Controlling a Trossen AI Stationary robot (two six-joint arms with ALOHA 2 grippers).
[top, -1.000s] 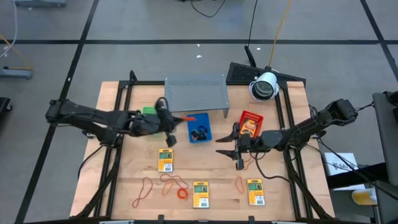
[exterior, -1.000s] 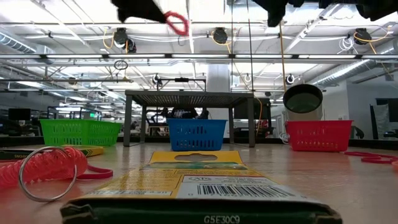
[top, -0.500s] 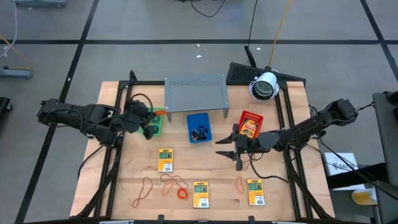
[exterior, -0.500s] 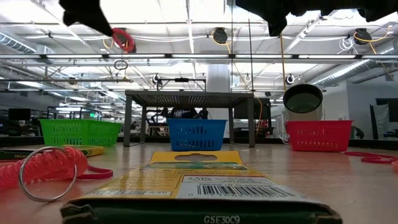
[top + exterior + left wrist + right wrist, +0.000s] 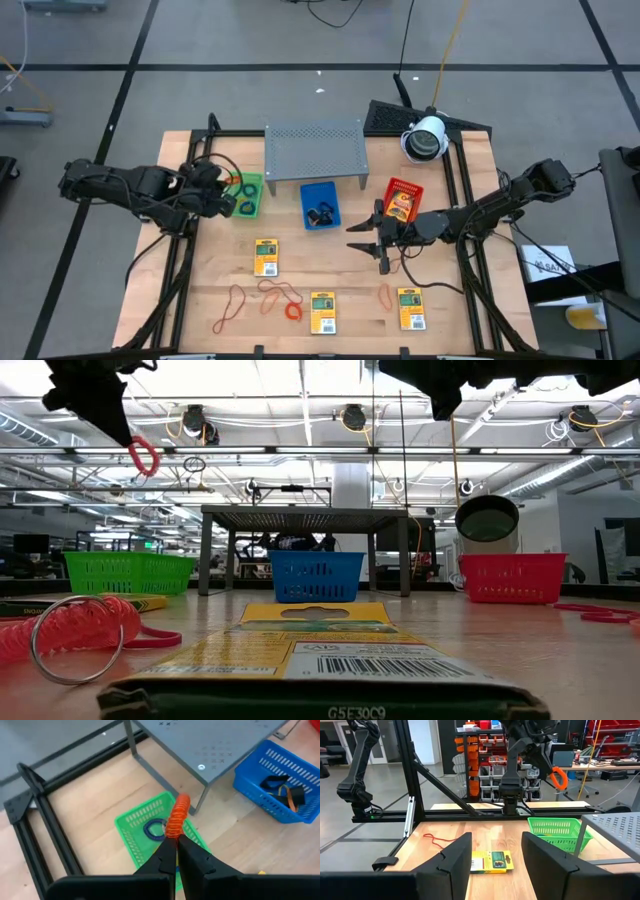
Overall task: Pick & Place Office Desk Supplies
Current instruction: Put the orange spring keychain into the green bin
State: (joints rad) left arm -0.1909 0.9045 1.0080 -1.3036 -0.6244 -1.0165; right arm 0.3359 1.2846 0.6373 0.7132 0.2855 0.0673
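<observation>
The left gripper (image 5: 176,851) is pinched closed on a coiled orange-red plastic ring (image 5: 177,815), holding it in the air above the green plastic mesh tray (image 5: 134,822) at centre left of the high view. In the left wrist view the coil hangs over the tray's inner edge, close to the leg of the grey perforated metal shelf (image 5: 215,740); a blue ring (image 5: 152,827) lies inside the tray. In the low view the coil (image 5: 141,456) hangs high at upper left, well above the tray's rim (image 5: 128,572).

The right gripper (image 5: 371,239) hovers right of centre with its fingers spread and nothing between them, beside the red plastic mesh tray (image 5: 404,198). The blue plastic mesh tray (image 5: 320,206) holding dark clips (image 5: 321,213) sits between the two grippers, just in front of the shelf.

Open wood lies across the lower half of the high view. There, three small yellow rectangular packets (image 5: 265,257) are spaced well apart, thin orange-red rubber-band loops (image 5: 231,304) lie at lower left, and what looks like another coiled ring (image 5: 292,312) sits near the middle packet. One loop (image 5: 385,293) lies near the lower right packet. The black frame rails (image 5: 185,262) run along both sides of the tabletop.
</observation>
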